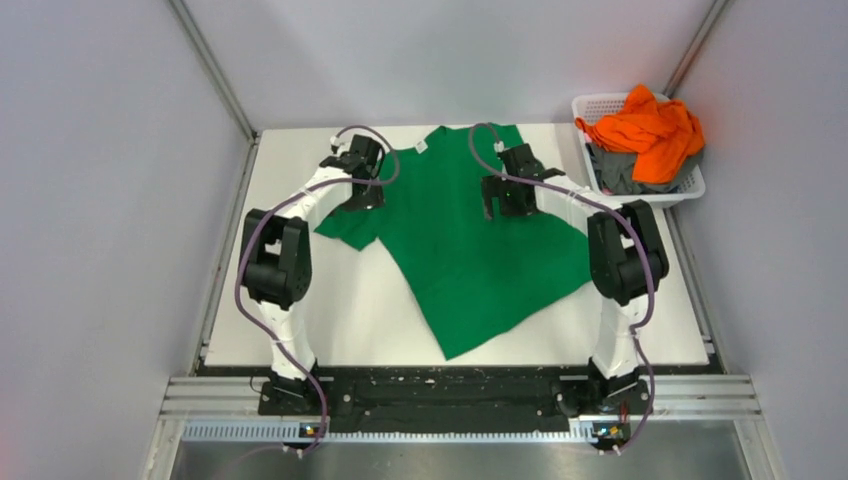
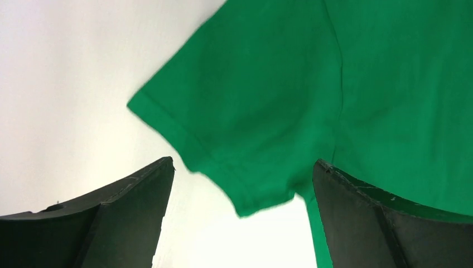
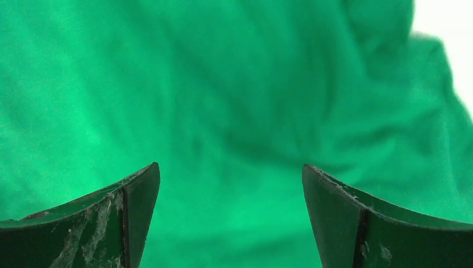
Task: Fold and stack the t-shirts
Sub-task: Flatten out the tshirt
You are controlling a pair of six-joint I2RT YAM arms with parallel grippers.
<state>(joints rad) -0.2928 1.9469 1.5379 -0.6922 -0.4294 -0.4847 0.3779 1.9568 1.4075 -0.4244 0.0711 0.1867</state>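
Observation:
A bright green t-shirt (image 1: 470,250) lies spread flat and skewed on the white table, its neck with a small white label (image 1: 421,146) at the far edge. My left gripper (image 1: 362,200) is open and empty, hovering over the shirt's left sleeve (image 2: 234,145). My right gripper (image 1: 510,205) is open and empty above the shirt's right shoulder area (image 3: 234,111). An orange t-shirt (image 1: 648,132) and a grey t-shirt (image 1: 622,170) sit bunched in the basket at the far right.
A white plastic lattice basket (image 1: 690,188) stands at the table's far right corner. Grey walls enclose the table (image 1: 340,310) on the left, back and right. A black rail runs along the near edge by the arm bases.

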